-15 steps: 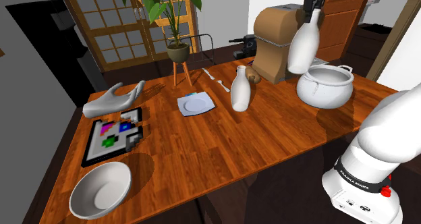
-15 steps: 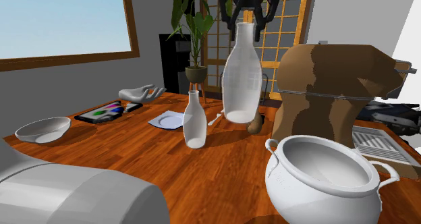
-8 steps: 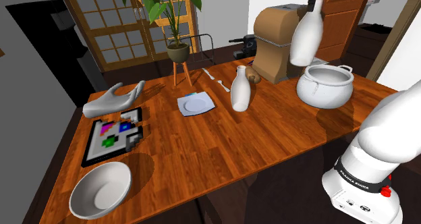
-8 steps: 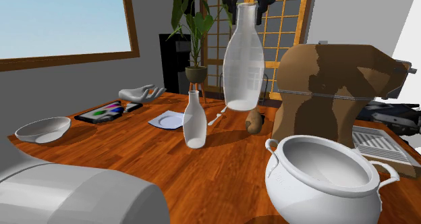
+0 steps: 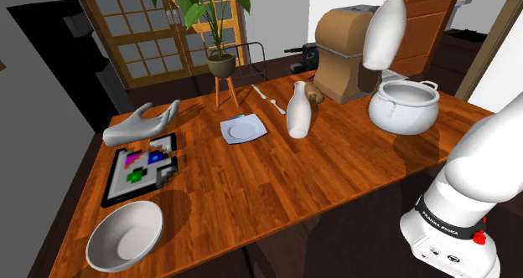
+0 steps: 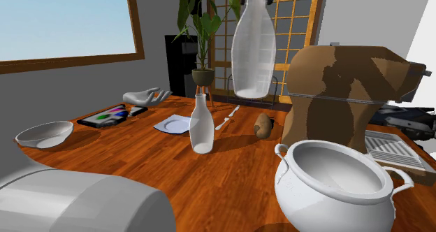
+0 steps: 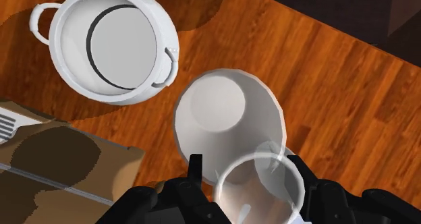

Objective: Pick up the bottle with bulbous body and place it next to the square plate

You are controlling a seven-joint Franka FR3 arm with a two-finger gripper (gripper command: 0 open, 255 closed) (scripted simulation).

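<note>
The bottle (image 5: 384, 29) is grasped at its neck by the end effector (image 7: 245, 163), which is clenched on it, and is held high over the surface (image 5: 251, 184), in the air near the pot (image 5: 404, 109). The pick-up is judged done, while the carry and the setting-down are left: the plate (image 5: 244, 130) lies well apart across the surface, and a smaller bottle (image 5: 299, 110) stands between, so it would have to be cleared on the way.

white arm (image 5: 486, 151), black band (image 5: 448, 220), red button (image 5: 479, 237)
</note>
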